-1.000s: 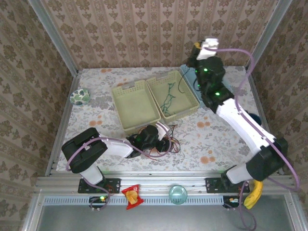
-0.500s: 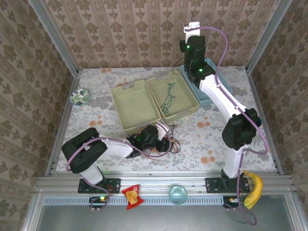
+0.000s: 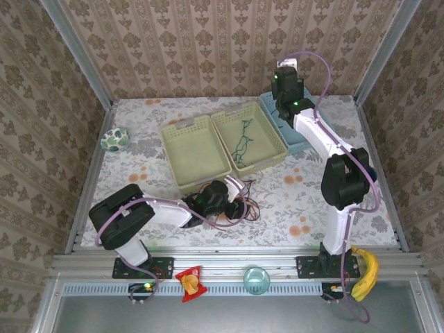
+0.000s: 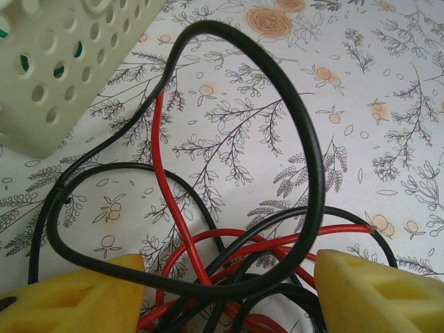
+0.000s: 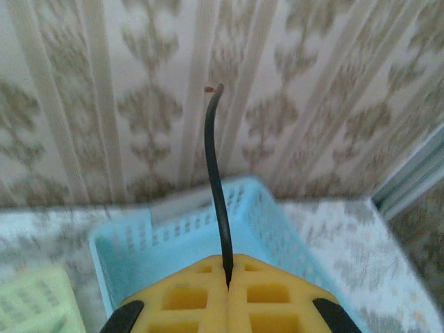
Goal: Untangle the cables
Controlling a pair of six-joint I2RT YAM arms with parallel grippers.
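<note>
The left gripper (image 4: 229, 267) stands partly open, its yellow fingers (image 4: 76, 295) low on either side of the heap on the table (image 4: 388, 104). There the red cable (image 4: 164, 187) and the black cable (image 4: 310, 152) cross, the black loop rising between the fingers, though whether either finger touches a strand I cannot tell. The right gripper (image 5: 227, 267) has its fingers pressed together on a black strand (image 5: 214, 166) that stands up from the seam, above the blue basket (image 5: 125, 239). The green cable (image 3: 243, 142) lies in the pale green basket (image 3: 280, 148), well apart from both grippers.

Glossy black cable (image 4: 305, 139), perforated plastic basket (image 4: 62, 62)
</note>
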